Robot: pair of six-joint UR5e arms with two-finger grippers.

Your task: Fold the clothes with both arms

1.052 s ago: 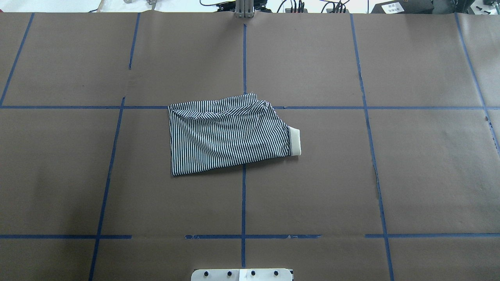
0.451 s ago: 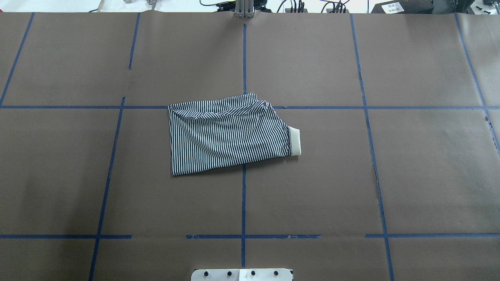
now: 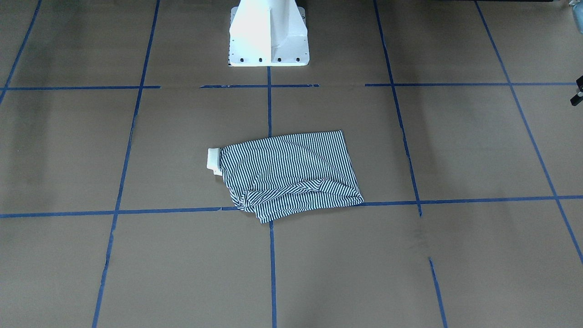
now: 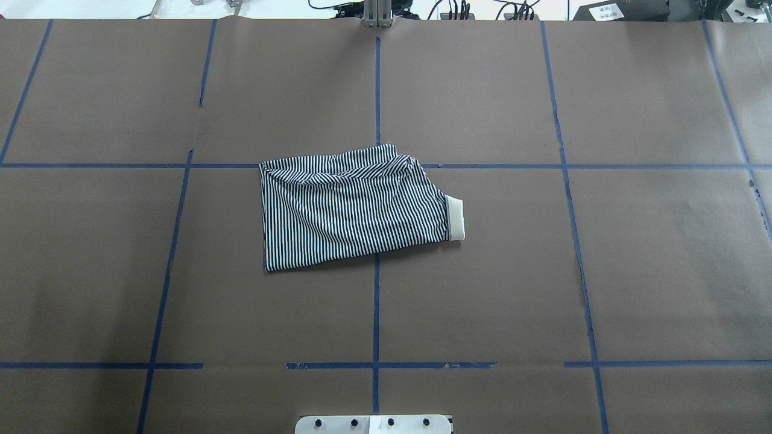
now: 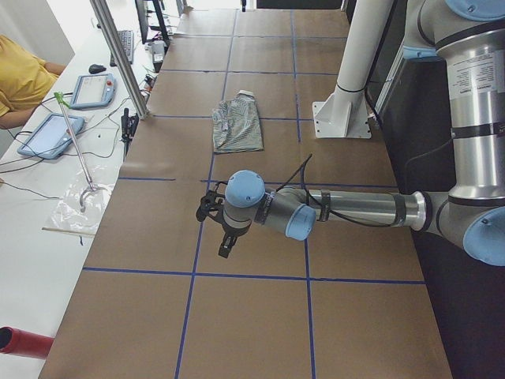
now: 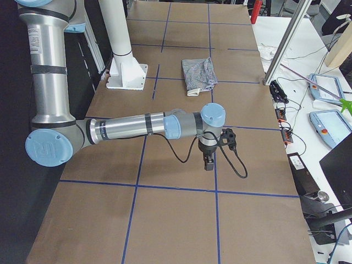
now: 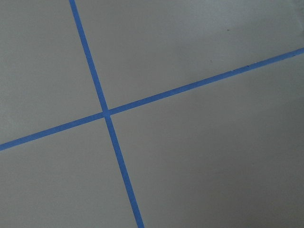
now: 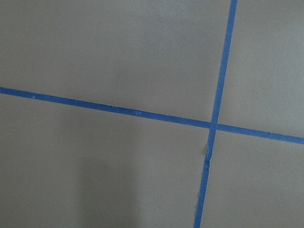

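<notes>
- Shirt (image 4: pixel 356 205): folded into a compact, roughly rectangular bundle. It lies flat near the middle of the worktop (image 4: pixel 603 271), across the centre tape line (image 4: pixel 376 313).
- Collar (image 4: pixel 456 219): cream, sticking out of the bundle on the robot's right side.
- Far edge of the shirt, away from the pedestal (image 3: pixel 268 32): bunched, with a creased ridge. The near edge lies smoother.
- Left arm (image 5: pixel 355 209): stretched low toward the worktop's left end, well apart from the shirt.
- Left end effector (image 5: pixel 224 251): pointing down over bare paper, holding nothing. It is wide open.
- Right arm (image 6: pixel 126 127): stretched likewise toward the right end, well apart from the shirt.
- Right end effector (image 6: pixel 208 165): pointing down and empty. It is wide open.
- Wrist views: each shows only brown paper and a tape crossing (image 7: pixel 106 113) (image 8: pixel 213 125).
</notes>
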